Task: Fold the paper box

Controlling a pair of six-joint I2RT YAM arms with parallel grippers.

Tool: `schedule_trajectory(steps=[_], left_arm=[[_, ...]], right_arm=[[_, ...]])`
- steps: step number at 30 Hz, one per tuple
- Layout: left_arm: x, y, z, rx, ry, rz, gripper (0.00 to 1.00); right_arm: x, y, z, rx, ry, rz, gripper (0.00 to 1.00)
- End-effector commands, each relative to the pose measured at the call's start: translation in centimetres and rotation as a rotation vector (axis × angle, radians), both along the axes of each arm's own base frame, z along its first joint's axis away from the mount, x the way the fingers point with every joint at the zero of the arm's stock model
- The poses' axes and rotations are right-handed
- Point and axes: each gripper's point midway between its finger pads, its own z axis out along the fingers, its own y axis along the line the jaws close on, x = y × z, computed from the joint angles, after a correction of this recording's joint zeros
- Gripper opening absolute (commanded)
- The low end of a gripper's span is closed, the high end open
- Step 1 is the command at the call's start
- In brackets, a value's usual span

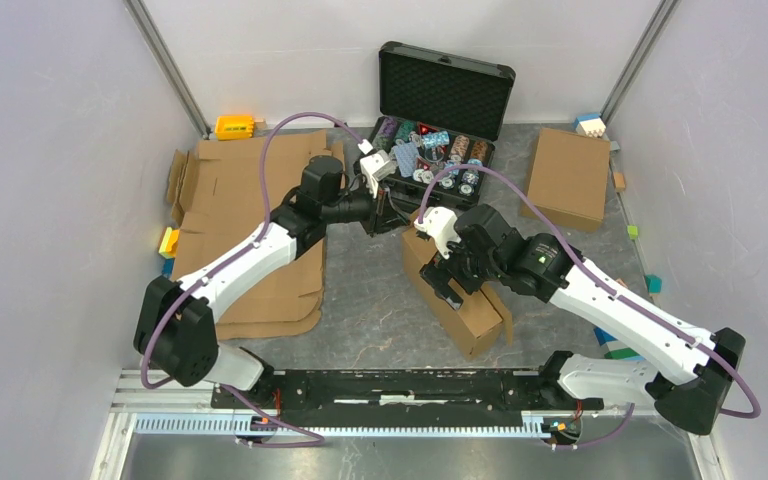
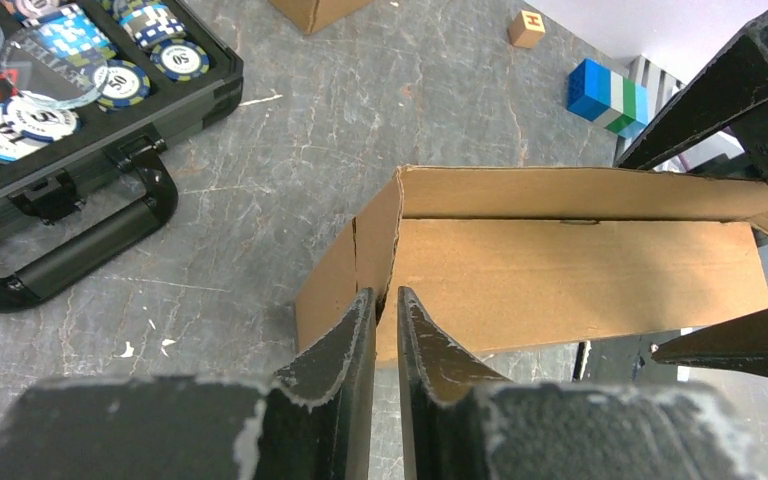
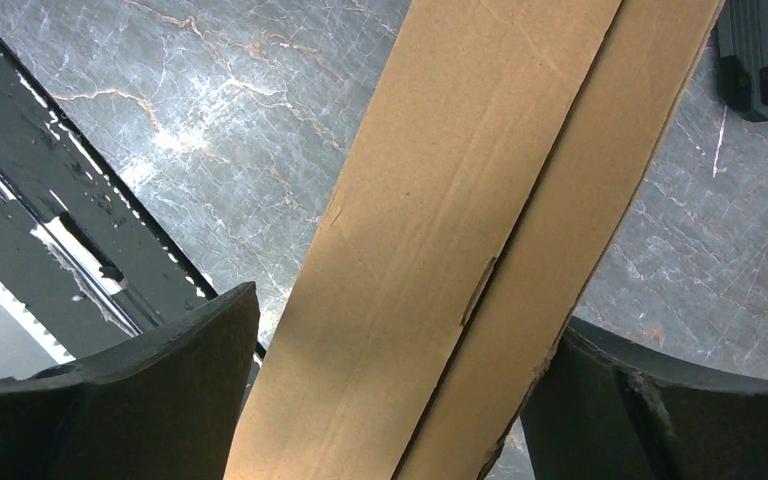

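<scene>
The paper box [image 1: 472, 312] is a brown cardboard mailer lying slantwise on the grey table in front of the arms. In the left wrist view it [image 2: 560, 275] stands partly formed, with a long wall up and an end wall at the near corner. My left gripper [image 2: 387, 297] is nearly shut, its tips pinching that end corner; it shows in the top view [image 1: 400, 228] too. My right gripper [image 3: 410, 305] is open wide and straddles the long box [image 3: 440, 220], with its right finger [image 3: 600, 400] against the box's edge. It sits over the box's middle [image 1: 450, 278].
An open black case of chips [image 1: 430, 150] stands at the back, its handle [image 2: 70, 250] close to the left gripper. Flat cardboard sheets [image 1: 250, 230] lie at the left. A folded box [image 1: 568, 178] lies at the back right. Coloured blocks [image 2: 608, 95] are scattered at the right.
</scene>
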Motion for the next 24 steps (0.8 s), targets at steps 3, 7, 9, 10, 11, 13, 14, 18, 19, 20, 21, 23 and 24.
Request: schedule_trajectory(steps=[3, 7, 9, 10, 11, 13, 14, 18, 19, 20, 21, 23, 24], left_arm=[[-0.25, -0.90, 0.38, 0.010, -0.010, -0.060, 0.20], [0.03, -0.95, 0.57, 0.016, -0.016, -0.045, 0.22], [0.23, -0.93, 0.80, 0.020, -0.023, -0.032, 0.20], [0.23, -0.90, 0.79, 0.025, -0.021, -0.032, 0.16], [0.18, -0.92, 0.86, 0.031, -0.019, -0.032, 0.12], [0.18, -0.78, 0.64, 0.052, -0.002, -0.019, 0.05], [0.15, -0.75, 0.63, 0.058, 0.003, -0.014, 0.04], [-0.30, -0.94, 0.68, 0.061, 0.018, -0.012, 0.02], [-0.43, -1.02, 0.69, 0.060, 0.021, -0.015, 0.02], [-0.41, -1.05, 0.56, 0.065, 0.024, -0.011, 0.02], [-0.43, -1.03, 0.47, 0.071, 0.028, -0.008, 0.02], [-0.53, -0.90, 0.13, 0.090, 0.037, -0.002, 0.02], [-0.58, -0.80, -0.01, 0.098, 0.039, 0.002, 0.02]], right_arm=[[-0.10, -0.11, -0.38, -0.008, 0.006, 0.006, 0.93], [-0.13, -0.07, -0.35, -0.006, 0.005, 0.010, 0.92], [-0.16, -0.05, -0.39, -0.007, 0.007, 0.012, 0.91], [-0.14, -0.07, -0.42, -0.008, 0.006, 0.012, 0.91], [-0.12, -0.10, -0.40, -0.009, 0.005, 0.011, 0.91], [-0.10, -0.14, -0.46, -0.011, 0.004, 0.010, 0.91], [-0.12, -0.16, -0.46, -0.011, 0.004, 0.010, 0.91], [-0.05, -0.21, -0.43, -0.012, 0.002, 0.005, 0.91], [-0.06, -0.22, -0.48, -0.013, 0.003, 0.005, 0.91], [-0.06, -0.20, -0.43, -0.012, 0.002, 0.006, 0.91], [-0.06, -0.21, -0.47, -0.014, 0.002, 0.006, 0.91], [-0.03, -0.27, -0.45, -0.015, 0.001, 0.003, 0.91], [-0.01, -0.28, -0.48, -0.016, 0.001, 0.003, 0.92]])
